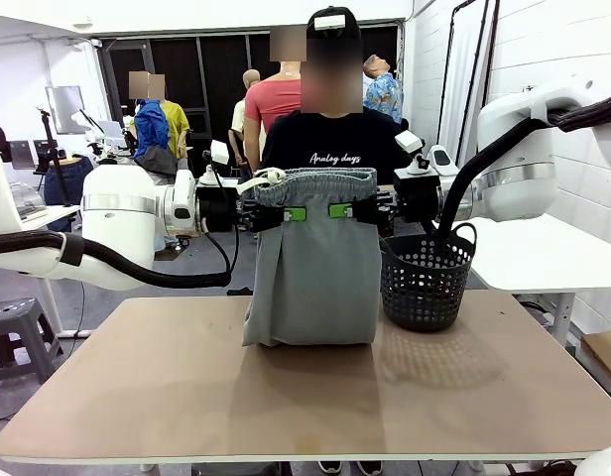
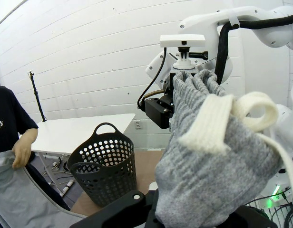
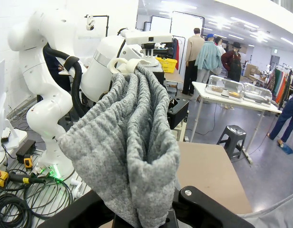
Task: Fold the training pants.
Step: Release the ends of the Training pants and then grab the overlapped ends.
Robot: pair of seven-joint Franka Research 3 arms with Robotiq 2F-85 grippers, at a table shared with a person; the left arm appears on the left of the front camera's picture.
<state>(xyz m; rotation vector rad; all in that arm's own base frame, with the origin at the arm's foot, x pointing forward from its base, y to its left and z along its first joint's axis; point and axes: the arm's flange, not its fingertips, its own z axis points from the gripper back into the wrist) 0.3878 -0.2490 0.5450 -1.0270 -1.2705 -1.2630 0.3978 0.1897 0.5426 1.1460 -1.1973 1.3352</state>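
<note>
The light grey training pants (image 1: 313,268) hang from their gathered waistband above the table, and their lower end rests on the tabletop. My left gripper (image 1: 294,212) is shut on the waistband's left part. My right gripper (image 1: 340,210) is shut on its right part, close beside the left one. In the left wrist view the bunched waistband (image 2: 208,166) and a white drawstring (image 2: 251,107) rise from my fingers. The right wrist view has the same bunched fabric (image 3: 132,156) clamped between the fingers. A person's hand (image 2: 22,149) holds smooth grey fabric (image 2: 23,199) at the far side.
A black mesh basket (image 1: 425,283) stands on the table's right side, just right of the hanging pants, also in the left wrist view as the basket (image 2: 103,168). The brown tabletop (image 1: 305,397) is bare in front. The person (image 1: 330,139) stands behind the pants.
</note>
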